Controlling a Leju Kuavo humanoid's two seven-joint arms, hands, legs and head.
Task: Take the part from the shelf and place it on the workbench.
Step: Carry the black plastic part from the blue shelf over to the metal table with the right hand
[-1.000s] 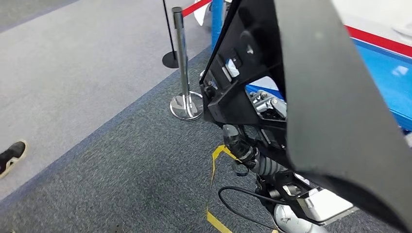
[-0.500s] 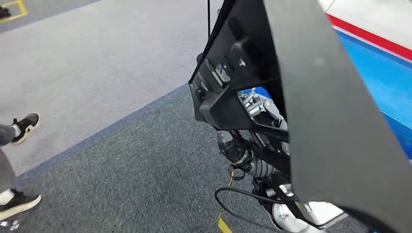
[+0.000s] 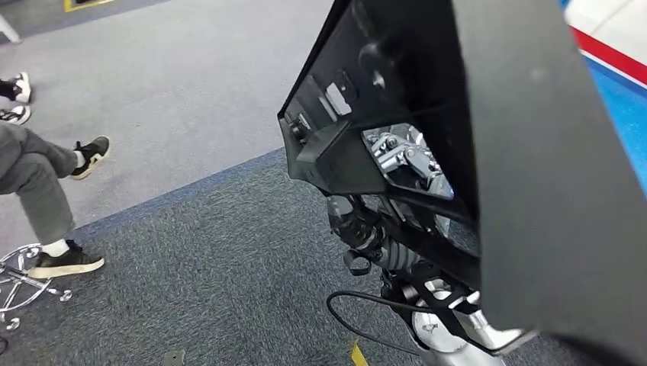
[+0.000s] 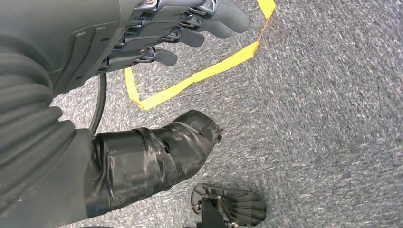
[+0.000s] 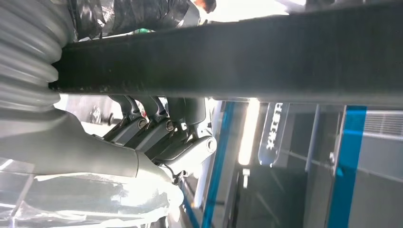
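While the view is swinging, stanchion gone and a seated person (image 3: pixel 38 183) entering at 9 o'clock, right hand (image 5: pixel 161 133) is gripping the part (image 3: pixel 488 152); left hand (image 4: pixel 157 33) hanging loose, empty: carrying underway.

A demonstration hall or workshop floor: grey speckled carpet (image 3: pixel 214 267) with yellow floor-marking tape (image 4: pixel 190 80) beneath the left hand (image 4: pixel 157 38), blue metal frames (image 5: pixel 349 161) beyond the right hand (image 5: pixel 161 133).

The white characters on a dark grey sign (image 5: pixel 274 134) cannot be read.
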